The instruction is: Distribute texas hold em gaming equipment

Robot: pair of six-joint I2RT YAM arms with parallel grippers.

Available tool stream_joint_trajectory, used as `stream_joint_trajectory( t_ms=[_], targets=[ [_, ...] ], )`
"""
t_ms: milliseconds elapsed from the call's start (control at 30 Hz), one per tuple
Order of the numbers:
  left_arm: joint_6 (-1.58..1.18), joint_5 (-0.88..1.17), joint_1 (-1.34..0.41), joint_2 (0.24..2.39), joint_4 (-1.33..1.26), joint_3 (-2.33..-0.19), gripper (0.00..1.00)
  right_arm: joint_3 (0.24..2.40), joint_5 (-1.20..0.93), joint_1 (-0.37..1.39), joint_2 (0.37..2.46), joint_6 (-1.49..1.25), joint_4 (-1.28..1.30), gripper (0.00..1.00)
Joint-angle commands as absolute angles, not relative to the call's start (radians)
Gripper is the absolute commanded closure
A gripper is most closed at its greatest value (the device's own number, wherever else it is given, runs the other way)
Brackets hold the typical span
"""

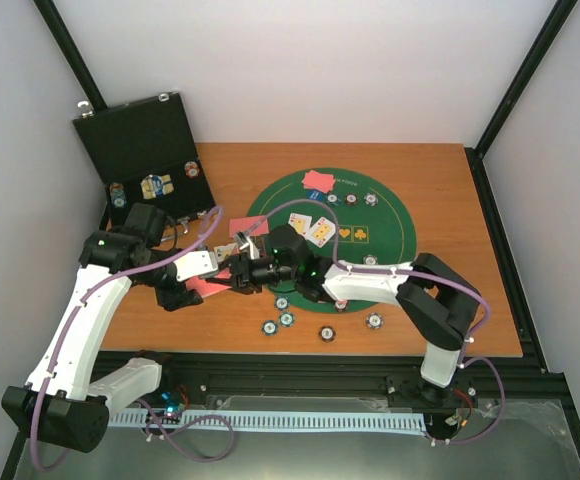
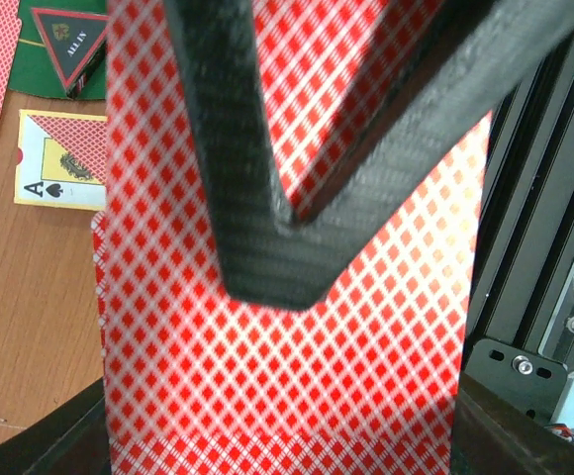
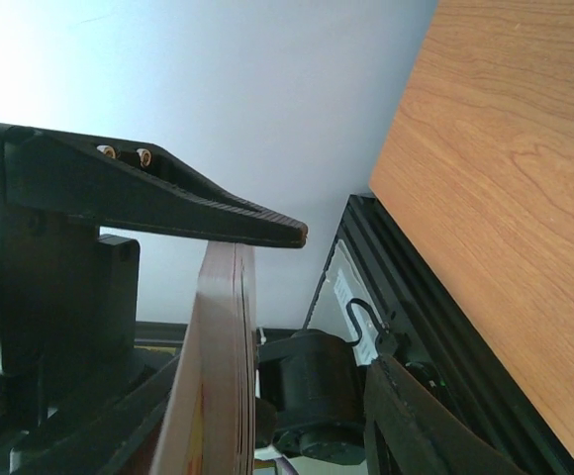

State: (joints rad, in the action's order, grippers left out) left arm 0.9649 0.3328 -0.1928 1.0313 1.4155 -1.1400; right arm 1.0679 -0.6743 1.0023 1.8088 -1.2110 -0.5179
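Overhead, at the table's [image 1: 440,200] near-left: left claw [image 1: 194,286] clamped on a deck of red-backed cards [image 1: 210,289]; right claw [image 1: 253,272] set against the deck's other end. Step in hand, by judgement: dealing, one card to come off the deck. Black hinged case [image 1: 135,135] at far left, lid up; its tray holds a few poker chips [image 1: 118,192] and a pale item I cannot name. Green felt mat [image 1: 270,200] carries face-up cards [image 1: 310,228], dealt red-backed cards [image 1: 318,181] and chips at its rim; loose chips [image 1: 327,333] lie on bare wood.

Left wrist: deck fills the view, pinned under a black finger [image 2: 257,198]; beyond it, ace of spades [image 2: 59,173] and triangle marker [image 2: 67,40].

Right wrist: deck edge-on between this claw's fingers [image 3: 168,198] — whether they have bitten, I cannot tell. Next move calls for a pinch on the top card alone, then a slide clear without dragging its neighbours.
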Motion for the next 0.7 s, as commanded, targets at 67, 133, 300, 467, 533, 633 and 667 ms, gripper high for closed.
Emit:
stream_joint_trajectory(
  t_ms=[67,133,300,467,533,633,667],
  targets=[
    [0.971,0.345,-0.197,1.024,1.423,-1.159,0.73,1.023,-0.665,0.979,1.752,-1.159,-0.397,0.58],
    [0.970,0.346,-0.196,1.026,1.421,-1.158,0.73,1.021,-0.665,0.978,1.738,-1.152,-0.382,0.59],
    [0.970,0.351,-0.197,1.027,1.423,-1.164,0.73,1.017,-0.669,0.979,1.713,-1.148,-0.359,0.66],
    [0.969,0.346,-0.197,1.028,1.424,-1.161,0.73,1.019,-0.662,0.974,1.683,-1.143,-0.339,0.85],
    [0.970,0.347,-0.197,1.028,1.421,-1.160,0.73,1.019,-0.660,0.966,1.663,-1.134,-0.316,0.93],
    [0.970,0.346,-0.197,1.028,1.419,-1.157,0.73,1.020,-0.657,0.946,1.620,-1.098,-0.252,0.97],
    [0.971,0.345,-0.197,1.030,1.419,-1.157,0.73,1.020,-0.657,0.934,1.604,-1.081,-0.226,0.97]
  ],
)
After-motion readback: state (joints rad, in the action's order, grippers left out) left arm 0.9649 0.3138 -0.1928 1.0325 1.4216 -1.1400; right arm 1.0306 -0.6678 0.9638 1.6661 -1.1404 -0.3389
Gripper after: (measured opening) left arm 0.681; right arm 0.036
